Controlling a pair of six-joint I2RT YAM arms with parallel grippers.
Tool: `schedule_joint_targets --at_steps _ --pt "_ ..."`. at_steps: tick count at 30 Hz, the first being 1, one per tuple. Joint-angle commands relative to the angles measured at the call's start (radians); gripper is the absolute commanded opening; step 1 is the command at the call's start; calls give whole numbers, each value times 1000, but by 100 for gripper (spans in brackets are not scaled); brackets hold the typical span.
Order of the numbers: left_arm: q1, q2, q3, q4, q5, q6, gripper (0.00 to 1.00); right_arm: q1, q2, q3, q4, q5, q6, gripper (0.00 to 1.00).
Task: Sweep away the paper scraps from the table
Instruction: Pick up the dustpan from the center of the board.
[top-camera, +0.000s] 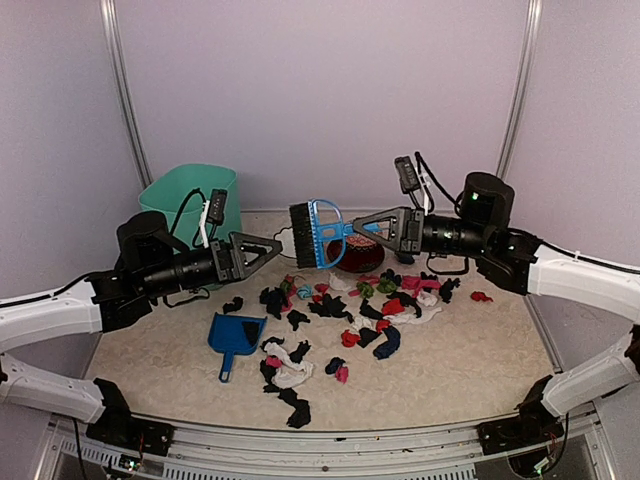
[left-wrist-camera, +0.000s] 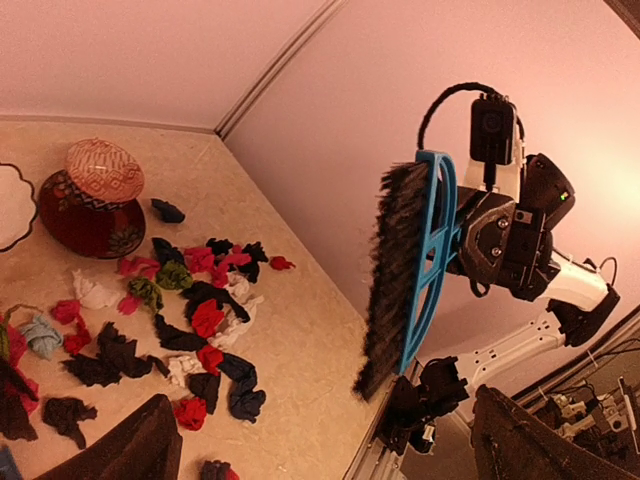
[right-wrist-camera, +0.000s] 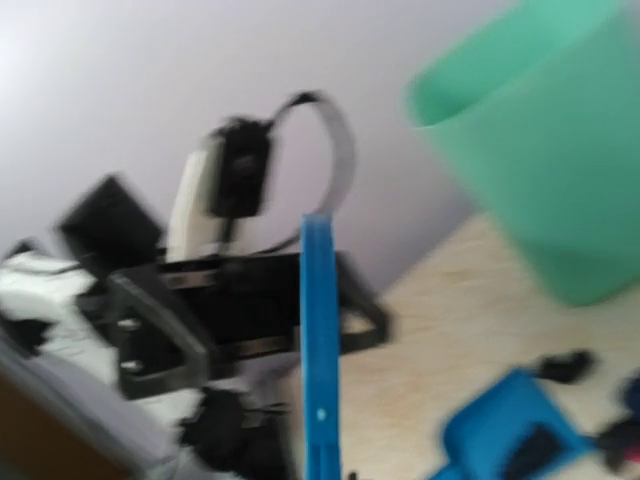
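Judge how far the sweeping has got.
Done: the brush is up, clamped in the right gripper. In hand: it hangs in the air, the left gripper open beside it. Left: everything else; the paper scraps lie scattered on the table, the dustpan unheld.

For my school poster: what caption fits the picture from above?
Right gripper holds blue brush above the paper scraps; open left gripper beside it; dustpan on the table.
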Motion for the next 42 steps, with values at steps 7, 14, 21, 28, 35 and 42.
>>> schedule_joint_targets --at_steps 7,14,21,28,35,42 --pt "-83 -156 -70 -403 -341 -59 98 -12 -99 65 -520 361 -342 0" --pt "-174 -196 -84 -674 -556 -214 97 -10 -82 78 -592 414 -408 0" --pt "-221 -158 -86 -917 -681 -383 95 -10 -55 81 -623 437 -431 0" --pt "-231 -90 -102 -973 -687 -415 91 -10 -36 82 -627 434 -439 0" --pt "-233 43 -95 -916 -644 -351 85 -10 -26 73 -623 433 -436 0" --pt "-232 196 -63 -850 -630 -266 78 -9 -33 55 -620 429 -429 0"
